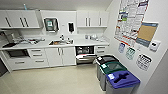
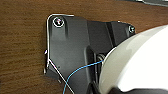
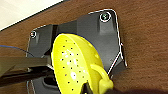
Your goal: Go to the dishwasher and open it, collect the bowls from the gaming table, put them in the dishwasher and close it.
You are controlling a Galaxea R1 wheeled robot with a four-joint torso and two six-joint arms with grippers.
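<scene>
The dishwasher (image 1: 84, 54) stands under the counter at the far wall, right of the sink. Its steel door hangs open and the dark inside with a rack shows. In the right wrist view a yellow-green bowl (image 3: 72, 67), speckled inside, is tilted close to the camera, and my right gripper (image 3: 93, 87) is shut on its rim. In the left wrist view a white rounded bowl-like thing (image 2: 140, 60) sits just as close, with my left gripper (image 2: 120, 90) shut on it. The gaming table is out of view.
White cabinets and drawers (image 1: 37, 56) run along the far wall under a counter with a sink (image 1: 58, 42). Three bins with black, green and blue lids (image 1: 117, 75) line the right wall. Pale floor (image 1: 50, 80) lies open between me and the dishwasher.
</scene>
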